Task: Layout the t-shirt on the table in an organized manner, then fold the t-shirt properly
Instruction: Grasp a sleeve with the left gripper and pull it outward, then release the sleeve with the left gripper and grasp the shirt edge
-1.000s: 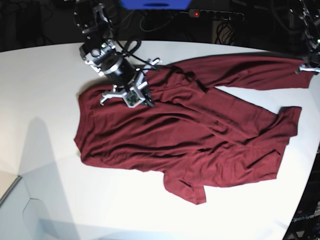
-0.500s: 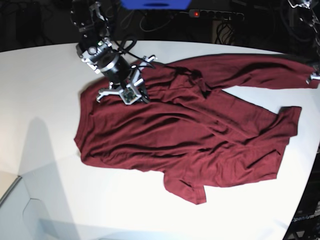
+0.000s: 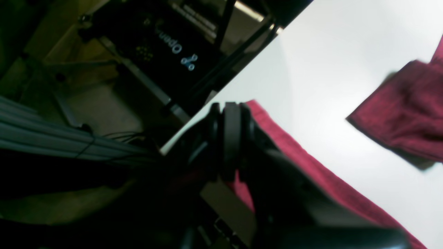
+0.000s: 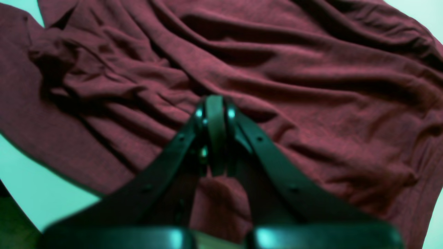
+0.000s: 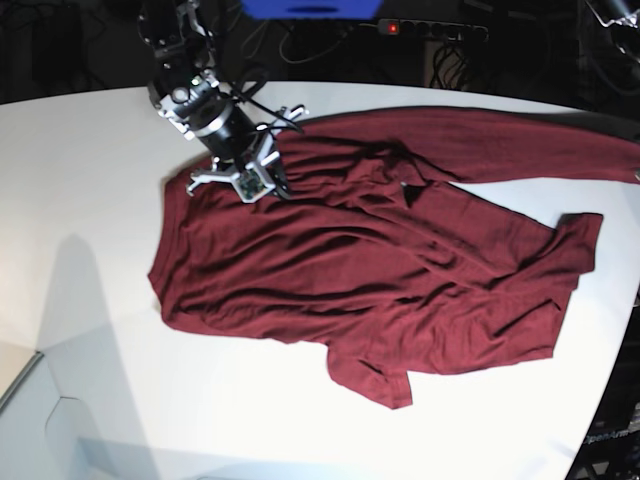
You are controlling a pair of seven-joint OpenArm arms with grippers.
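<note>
Only one garment lies in view: a dark red, thin-fabric t-shirt (image 5: 370,270), spread wrinkled across the middle and right of a large white smooth table (image 5: 80,200) with a curved edge. Its body is creased in long diagonal folds; one sleeve points toward the near edge, and a long strip of cloth stretches along the far side to the table's right edge.

Two arms work it. The right gripper (image 5: 262,180) sits at the shirt's far-left corner, its two black fingers (image 4: 214,114) pressed together with shirt fabric bunched under the tips. The left gripper (image 3: 230,138) shows only in its wrist view, at the table's edge, fingers likewise closed tight on the red hem running past them.

Beyond the far edge are one blue box (image 5: 310,8) and one black power strip (image 5: 430,30) with a red light.
</note>
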